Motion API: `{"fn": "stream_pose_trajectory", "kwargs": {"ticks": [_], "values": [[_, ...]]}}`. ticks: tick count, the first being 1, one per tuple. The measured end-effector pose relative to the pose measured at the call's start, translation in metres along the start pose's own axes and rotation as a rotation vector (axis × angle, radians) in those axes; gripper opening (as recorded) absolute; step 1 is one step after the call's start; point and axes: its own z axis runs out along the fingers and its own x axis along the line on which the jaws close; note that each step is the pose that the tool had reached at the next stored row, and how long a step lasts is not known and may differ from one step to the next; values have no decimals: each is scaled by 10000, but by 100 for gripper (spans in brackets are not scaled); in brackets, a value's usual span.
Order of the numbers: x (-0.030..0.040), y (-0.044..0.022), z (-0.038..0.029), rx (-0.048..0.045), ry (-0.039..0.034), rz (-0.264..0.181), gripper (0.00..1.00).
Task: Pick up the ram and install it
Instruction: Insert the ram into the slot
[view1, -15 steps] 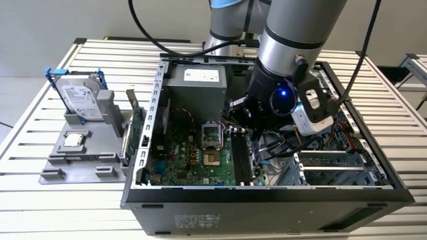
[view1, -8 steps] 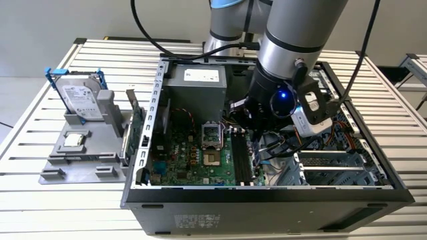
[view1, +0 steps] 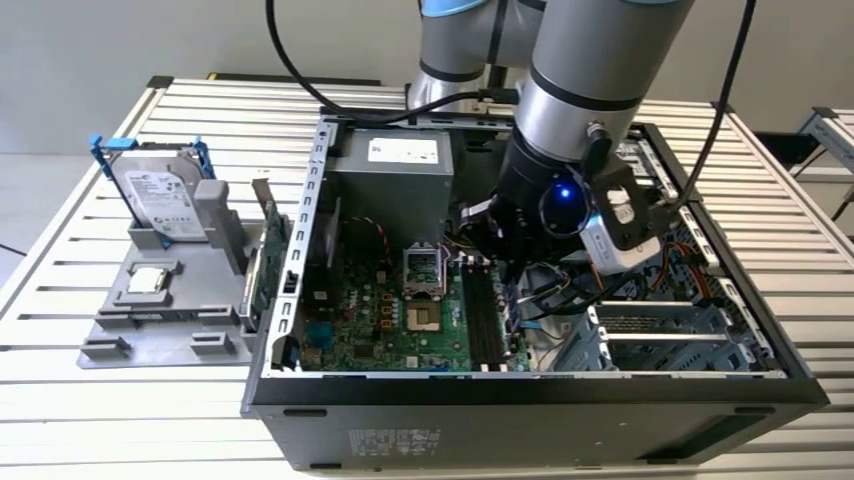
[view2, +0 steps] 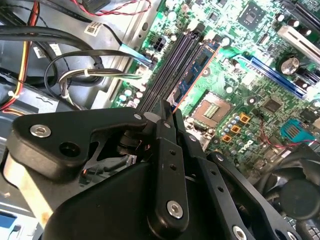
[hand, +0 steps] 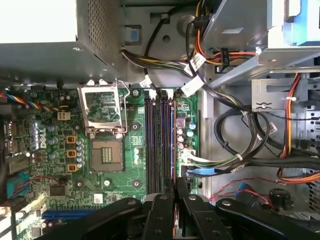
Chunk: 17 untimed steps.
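Hand (hand: 175, 187) is down inside the open PC case (view1: 534, 385), parked right over the memory slots (hand: 159, 142) beside the empty CPU socket (hand: 106, 155). From both wrist views I'd say the fingers are pinched nearly together on the ram (view2: 197, 62), which shows as a thin edge-on blue strip with a reddish edge running up from the fingertips along the slot row. Held on edge like that it's lined up lengthwise with the slots, which is how it has to go in. I can't tell if it's seated yet or just resting in the slot. The case sits on the slatted counter (view1: 107, 420), open side up, so I get straight-down access. Over by the counter's far corner, on the exterior view's left, the hard drive (view1: 160, 195) stands in its grey fixture (view1: 147, 320), untouched.
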Motion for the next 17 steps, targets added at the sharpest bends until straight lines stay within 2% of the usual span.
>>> {"fn": "stream_pose_trajectory", "kwargs": {"ticks": [17], "values": [[1, 14, 34, -2, -1, 2, 0]]}}
